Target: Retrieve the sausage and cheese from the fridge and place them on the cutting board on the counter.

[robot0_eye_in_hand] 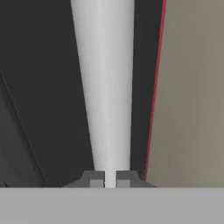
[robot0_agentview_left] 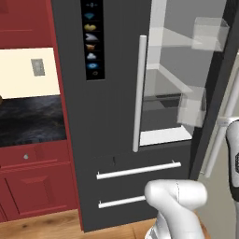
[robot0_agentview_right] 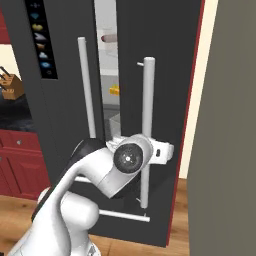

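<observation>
Already the fridge [robot0_agentview_left: 116,116] stands with its right door swung partly open in the left base view, pale shelves and clear bins showing inside, while the left door with its icon panel [robot0_agentview_left: 92,37] is shut. To the left runs the black tabletop [robot0_agentview_left: 30,121] over red cabinets [robot0_agentview_left: 32,186]; I see no cutting board on the stretch in frame.

From the right base view, the hand [robot0_agentview_right: 159,152] sits at the white bar handle [robot0_agentview_right: 148,125] of the open door. Through the gap a pale pink-tan sausage [robot0_agentview_right: 108,38] lies on a high shelf and a yellow cheese [robot0_agentview_right: 115,90] wedge lower down. A knife block [robot0_agentview_right: 10,85] stands on the tabletop at far left.

Looking along the hand [robot0_eye_in_hand: 110,181], the fingers are nearly shut in front of the handle [robot0_eye_in_hand: 105,87], not around it. My worry: so narrow a grip may slip off as the door swings, and the half-open door itself blocks the reach to both foods.
</observation>
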{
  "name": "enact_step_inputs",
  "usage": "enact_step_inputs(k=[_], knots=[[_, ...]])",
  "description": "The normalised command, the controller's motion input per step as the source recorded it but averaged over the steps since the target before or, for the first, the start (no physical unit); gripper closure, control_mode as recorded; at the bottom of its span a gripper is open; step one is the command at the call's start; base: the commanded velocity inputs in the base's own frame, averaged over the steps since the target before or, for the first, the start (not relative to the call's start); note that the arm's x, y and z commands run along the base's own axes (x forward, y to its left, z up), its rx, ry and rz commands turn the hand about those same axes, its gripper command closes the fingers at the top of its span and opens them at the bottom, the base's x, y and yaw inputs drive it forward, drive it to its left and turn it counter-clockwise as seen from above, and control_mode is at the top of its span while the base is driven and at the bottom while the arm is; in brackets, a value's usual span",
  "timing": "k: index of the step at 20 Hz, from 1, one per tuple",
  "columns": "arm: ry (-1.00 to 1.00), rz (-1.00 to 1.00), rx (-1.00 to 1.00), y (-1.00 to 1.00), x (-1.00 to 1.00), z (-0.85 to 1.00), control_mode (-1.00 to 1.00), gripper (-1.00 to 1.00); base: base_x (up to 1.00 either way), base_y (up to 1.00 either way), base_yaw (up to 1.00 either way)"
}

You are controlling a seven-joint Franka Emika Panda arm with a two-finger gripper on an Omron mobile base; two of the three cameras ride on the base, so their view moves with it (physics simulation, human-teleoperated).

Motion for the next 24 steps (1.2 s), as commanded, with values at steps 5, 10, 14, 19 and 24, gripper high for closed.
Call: enact_step_inputs(k=[5,10,14,19,24], knots=[[-0.02,0.0,0.0,-0.48,-0.89,0.14,-1.0,-1.0,0.0,0.0,0.0],[-0.06,-0.11,-0.03,0.07,-0.95,0.36,-1.0,-1.0,0.0,0.0,0.0],[-0.07,-0.36,-0.21,0.89,-0.26,0.12,-1.0,-1.0,0.0,0.0,0.0],[0.02,-0.44,-0.28,0.95,0.04,0.07,-1.0,-1.0,0.0,0.0,0.0],[0.23,-0.31,-0.24,1.0,0.53,0.2,-1.0,-1.0,0.0,0.0,0.0]])
